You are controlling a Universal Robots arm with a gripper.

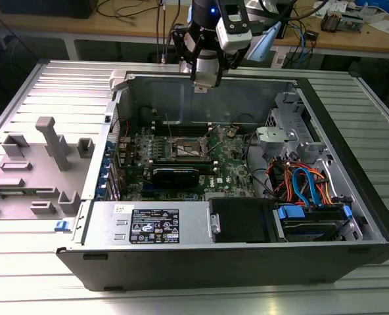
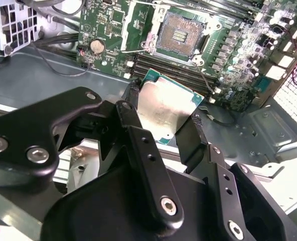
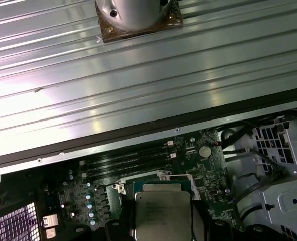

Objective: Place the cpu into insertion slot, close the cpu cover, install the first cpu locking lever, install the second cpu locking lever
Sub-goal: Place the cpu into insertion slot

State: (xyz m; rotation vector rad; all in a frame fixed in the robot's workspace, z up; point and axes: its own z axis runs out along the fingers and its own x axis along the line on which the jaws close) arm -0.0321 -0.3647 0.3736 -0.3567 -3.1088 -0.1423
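Observation:
My gripper (image 2: 164,106) is shut on the cpu (image 2: 166,108), a flat square chip with a dull silver top, its black fingers (image 2: 133,95) clamping two opposite edges. In the exterior view the gripper (image 1: 204,84) hangs above the back wall of the open computer case, higher than the green motherboard (image 1: 230,164). The insertion slot (image 2: 181,35) lies uncovered on the board beyond the chip, its dark centre showing. The cpu cover (image 2: 144,22) looks swung open beside it. In the first wrist view the cpu (image 3: 163,213) hides most of the socket.
A long black card (image 1: 175,174) lies in front of the insertion slot (image 1: 189,149), with memory slots (image 1: 165,154) beside it. The silver power supply (image 1: 152,223) fills the case front. Drive cage and blue and orange cables (image 1: 309,184) sit right. A grey fixture (image 1: 46,147) stands outside left.

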